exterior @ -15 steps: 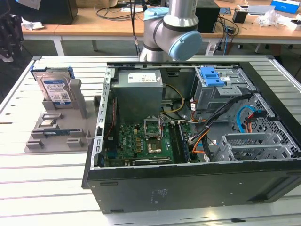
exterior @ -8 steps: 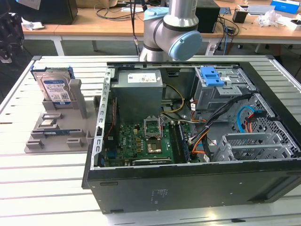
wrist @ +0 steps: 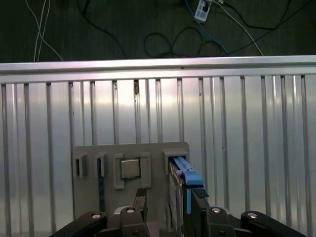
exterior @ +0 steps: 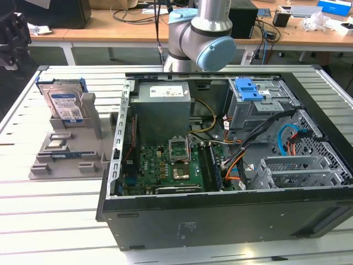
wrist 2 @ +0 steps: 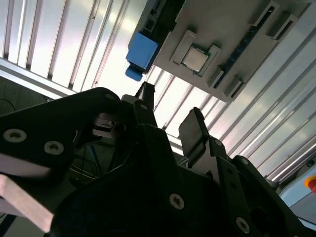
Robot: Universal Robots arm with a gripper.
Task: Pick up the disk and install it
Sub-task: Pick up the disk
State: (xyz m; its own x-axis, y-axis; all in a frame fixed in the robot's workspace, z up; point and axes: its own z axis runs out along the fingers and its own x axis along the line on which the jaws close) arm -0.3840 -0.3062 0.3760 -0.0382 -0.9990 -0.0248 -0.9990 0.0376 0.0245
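Free above the upright disk (exterior: 65, 105); grey holder wall (exterior: 89, 109) stands just beside it

Pale ribbed aluminium table (exterior: 49, 221), cluttered wooden desks (exterior: 105, 32) behind, dark floor (wrist: 74, 34) with loose cables (wrist: 237, 28)

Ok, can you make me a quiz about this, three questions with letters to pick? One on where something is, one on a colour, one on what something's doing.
1. Where is the disk?
A. on the floor
B. standing in the grey holder
C. on a shelf

2. What colour is the latch on the metal cage?
A. red
B. green
C. blue

3. The gripper is:
A. open and empty
B. shut on the disk
C. shut on a cable

Answers: 1 B, it stands upright in the holder. 2 C, the latch is plainly blue. 3 A, its fingers stand apart, gripping nothing.
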